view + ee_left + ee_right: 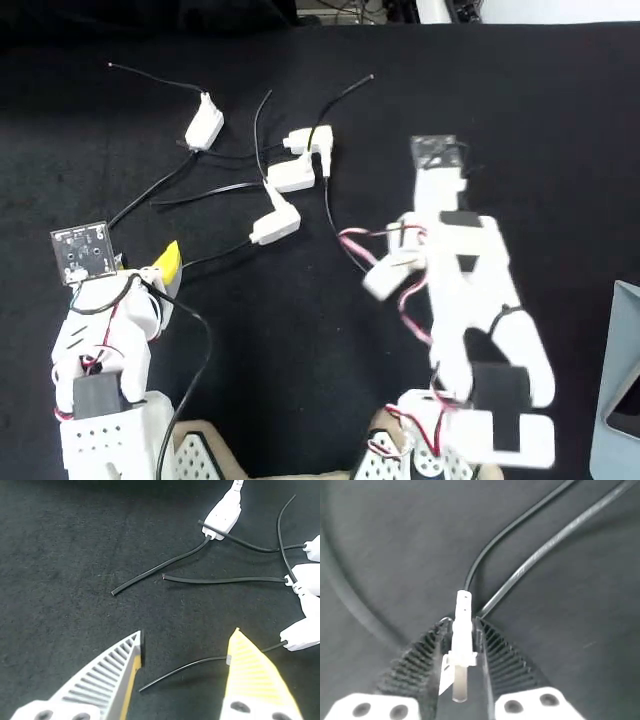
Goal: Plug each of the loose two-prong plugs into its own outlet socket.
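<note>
The right pincer (pixel 462 625) is clamped tight on a white plug (pixel 461 642), held just above the black table (pixel 380 540). The left pincer (pixel 187 632) gapes wide and grips nothing, hovering over the table at 8 o'clock in the high view. Toward 12 o'clock lies a cluster of three white connectors (pixel 292 175), close together. A lone white connector (pixel 205 125) sits toward 11 o'clock. Loose black cords (pixel 225 580) trail from them.

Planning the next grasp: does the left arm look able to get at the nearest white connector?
Probably yes: the left gripper is open, and only bare cloth and a thin cord lie before that white connector.
</note>
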